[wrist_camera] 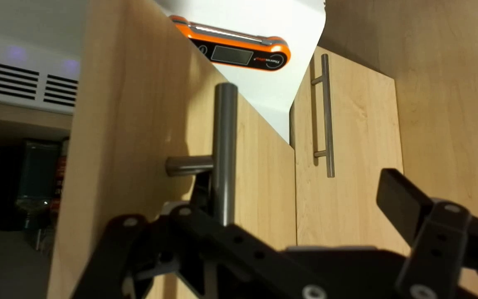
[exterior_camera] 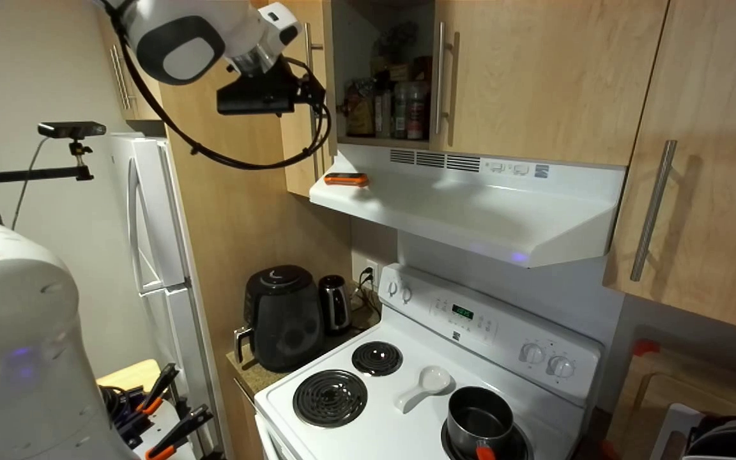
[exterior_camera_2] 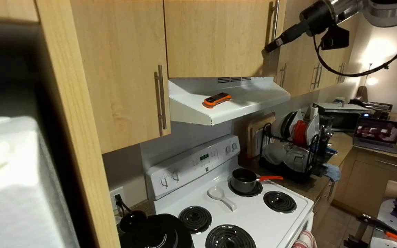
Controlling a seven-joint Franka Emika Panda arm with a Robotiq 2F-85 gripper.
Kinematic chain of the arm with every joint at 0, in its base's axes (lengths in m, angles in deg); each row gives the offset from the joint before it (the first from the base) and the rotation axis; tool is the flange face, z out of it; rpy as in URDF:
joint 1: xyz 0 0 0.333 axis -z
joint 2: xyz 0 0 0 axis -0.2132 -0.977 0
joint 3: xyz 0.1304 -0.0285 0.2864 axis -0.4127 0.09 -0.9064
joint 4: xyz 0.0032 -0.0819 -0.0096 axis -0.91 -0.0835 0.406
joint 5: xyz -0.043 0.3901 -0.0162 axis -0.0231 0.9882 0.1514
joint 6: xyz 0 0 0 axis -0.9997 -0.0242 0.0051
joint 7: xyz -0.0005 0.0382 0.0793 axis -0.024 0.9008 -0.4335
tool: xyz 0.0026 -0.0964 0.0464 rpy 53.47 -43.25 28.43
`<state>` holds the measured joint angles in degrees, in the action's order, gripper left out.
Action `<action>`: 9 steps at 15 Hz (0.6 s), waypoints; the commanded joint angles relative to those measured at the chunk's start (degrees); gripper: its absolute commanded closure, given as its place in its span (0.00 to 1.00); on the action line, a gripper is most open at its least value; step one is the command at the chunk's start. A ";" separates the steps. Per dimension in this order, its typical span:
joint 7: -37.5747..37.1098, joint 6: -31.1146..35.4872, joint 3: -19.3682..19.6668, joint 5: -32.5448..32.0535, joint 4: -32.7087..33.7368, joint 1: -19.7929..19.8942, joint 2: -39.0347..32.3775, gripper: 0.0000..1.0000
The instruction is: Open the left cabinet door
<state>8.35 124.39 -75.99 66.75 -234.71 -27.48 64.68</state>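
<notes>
Claw (wrist_camera: 299,189): one, jaws wide apart, nothing clamped; one finger (wrist_camera: 200,191) lies behind the handle (wrist_camera: 225,133) (touching or not, cannot tell). Left door (exterior_camera_2: 215,38): one, at that finger's side of the claw, standing open. Thermometer (exterior_camera_2: 216,99): one, orange and black, on the hood (exterior_camera_2: 257,98), below the claw. Pot (exterior_camera_2: 244,183): one, on the stove (exterior_camera_2: 253,214), farther below.
</notes>
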 commanded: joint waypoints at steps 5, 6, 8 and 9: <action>-15.64 -0.29 -0.37 -11.36 -6.41 -10.52 8.78 0.00; -18.30 0.78 -0.36 -13.67 -7.01 -11.45 9.20 0.00; -23.65 2.46 -0.15 -18.48 -7.95 -13.02 9.80 0.00; -26.00 3.25 -0.29 -20.47 -8.29 -13.58 9.96 0.00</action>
<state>-11.63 132.82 -76.06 49.97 -240.12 -33.18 67.90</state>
